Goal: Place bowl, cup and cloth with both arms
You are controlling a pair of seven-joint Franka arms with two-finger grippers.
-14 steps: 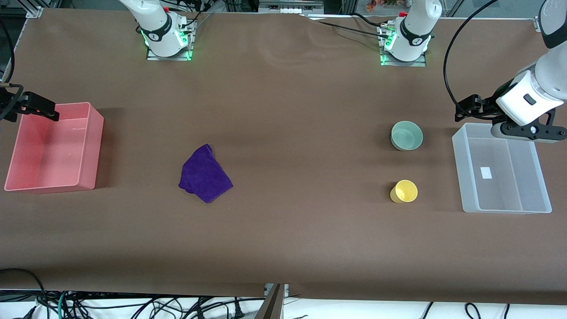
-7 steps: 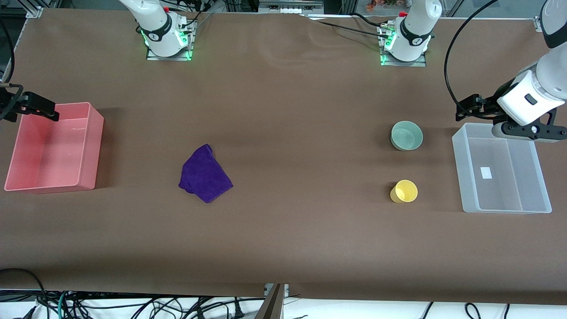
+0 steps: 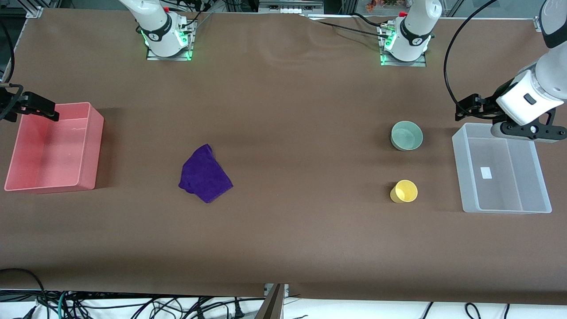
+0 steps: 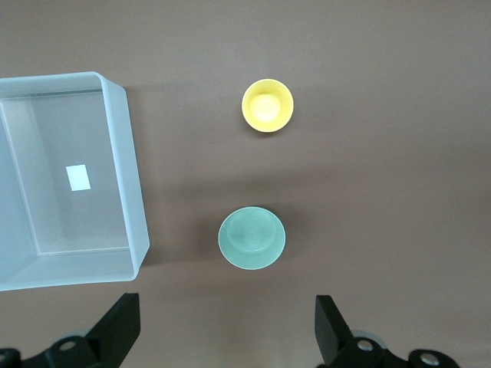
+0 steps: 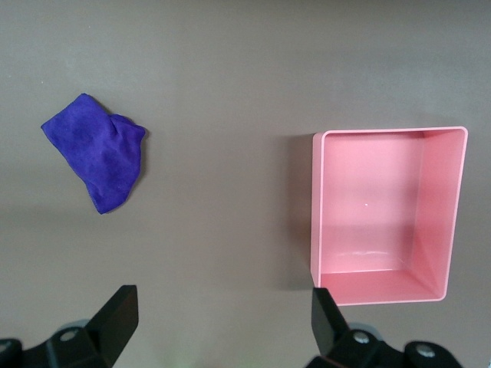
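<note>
We see the bowl (image 3: 406, 135) on the brown table (image 3: 283, 239), the cup (image 3: 404, 191) nearer the camera, the cloth (image 3: 205, 173) toward the right arm's end. Left gripper (image 4: 227, 337) hovers above the clear bin's (image 3: 469, 204) edge, right gripper (image 5: 222, 333) above the pink bin (image 3: 91, 146); both spread wide, holding nothing.

We are looking down on a wide table (image 3: 283, 248) covered in a matte brown sheet, which is wrinkling faintly near the upper middle of the frame. Along the lower edge, black cables (image 3: 133, 305) are tangling over a pale floor. At the upper corners, aluminium framing (image 3: 31, 8) is showing. Soft, even light is casting only mild shadows.
</note>
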